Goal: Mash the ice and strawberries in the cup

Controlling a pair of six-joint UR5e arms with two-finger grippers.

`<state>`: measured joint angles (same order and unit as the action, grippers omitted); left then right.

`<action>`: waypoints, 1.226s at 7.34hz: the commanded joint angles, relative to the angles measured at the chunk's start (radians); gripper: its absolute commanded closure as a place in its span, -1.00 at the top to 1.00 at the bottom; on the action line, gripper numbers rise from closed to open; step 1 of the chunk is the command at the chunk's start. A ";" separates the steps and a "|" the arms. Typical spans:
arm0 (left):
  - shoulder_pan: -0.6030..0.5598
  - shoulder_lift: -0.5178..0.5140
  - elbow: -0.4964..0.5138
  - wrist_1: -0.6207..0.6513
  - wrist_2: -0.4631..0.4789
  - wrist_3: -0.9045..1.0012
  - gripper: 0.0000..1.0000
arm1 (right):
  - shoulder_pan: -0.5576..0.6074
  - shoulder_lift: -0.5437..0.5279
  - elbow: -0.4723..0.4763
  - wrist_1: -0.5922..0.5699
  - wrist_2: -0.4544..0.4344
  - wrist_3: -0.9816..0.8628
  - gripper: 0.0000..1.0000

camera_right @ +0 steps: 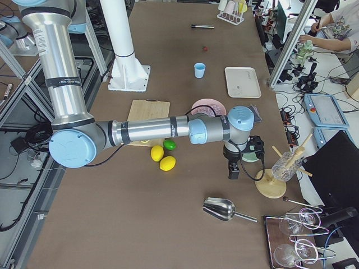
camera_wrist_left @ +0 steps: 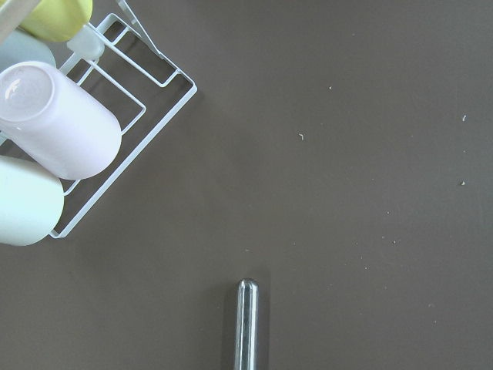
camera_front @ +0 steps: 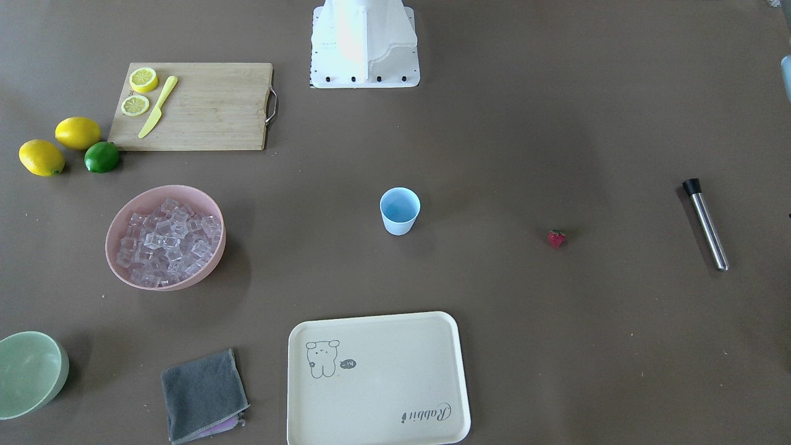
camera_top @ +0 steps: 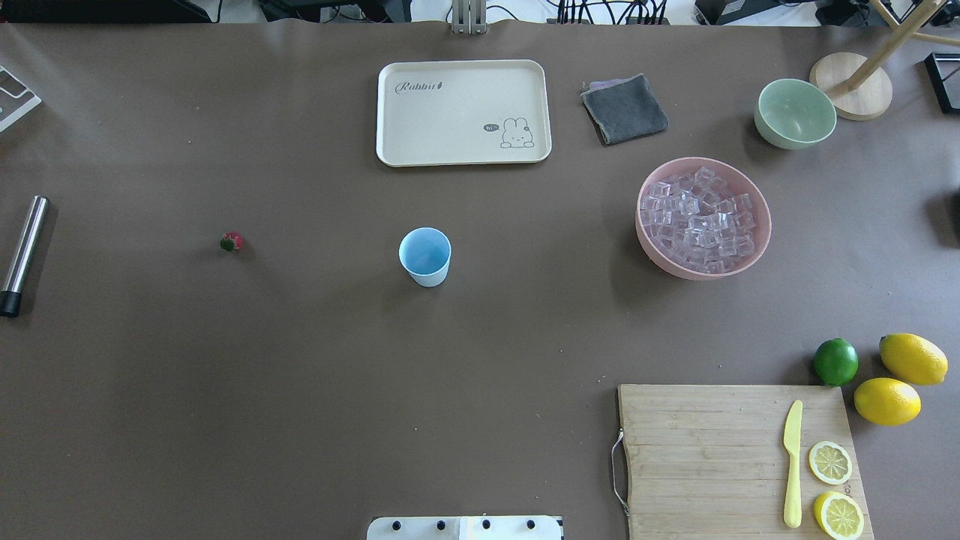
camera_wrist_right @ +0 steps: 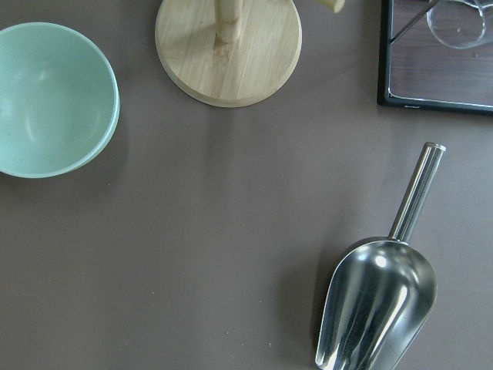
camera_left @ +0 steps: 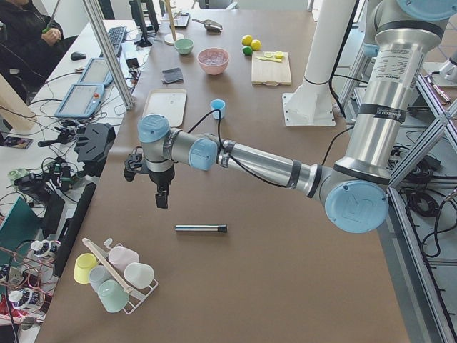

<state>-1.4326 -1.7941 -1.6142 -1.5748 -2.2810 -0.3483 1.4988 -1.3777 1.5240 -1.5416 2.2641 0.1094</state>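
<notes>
Brown table point(camera_top: 300, 412), cup point(camera_top: 425, 256) upright, 1 strawberry point(camera_top: 232, 241) apart, ice point(camera_top: 701, 217) in pink bowl point(camera_top: 701, 274)

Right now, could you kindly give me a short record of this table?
cup: small light-blue plastic tumbler, upright, looks empty, mid-table
strawberry: small red strawberry, on the table left of the tumbler
ice: clear cubes heaped in the round pink bowl
rod: steel rod with black tip, lying at far left
grippers: left gripper near the rod, right gripper near the metal scoop; opening unclear
</notes>
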 commanded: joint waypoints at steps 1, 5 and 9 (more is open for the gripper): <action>0.000 0.005 -0.022 -0.013 0.000 -0.001 0.96 | 0.001 0.000 0.002 0.000 0.008 0.001 0.99; 0.004 -0.017 -0.071 -0.027 0.043 -0.041 0.96 | -0.002 0.003 0.012 0.000 0.009 0.003 0.99; 0.012 -0.002 -0.046 -0.063 0.051 -0.034 0.96 | -0.017 0.002 0.038 0.002 0.043 0.046 0.97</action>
<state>-1.4211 -1.8028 -1.6811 -1.6103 -2.2327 -0.3877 1.4853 -1.3749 1.5528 -1.5406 2.3050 0.1486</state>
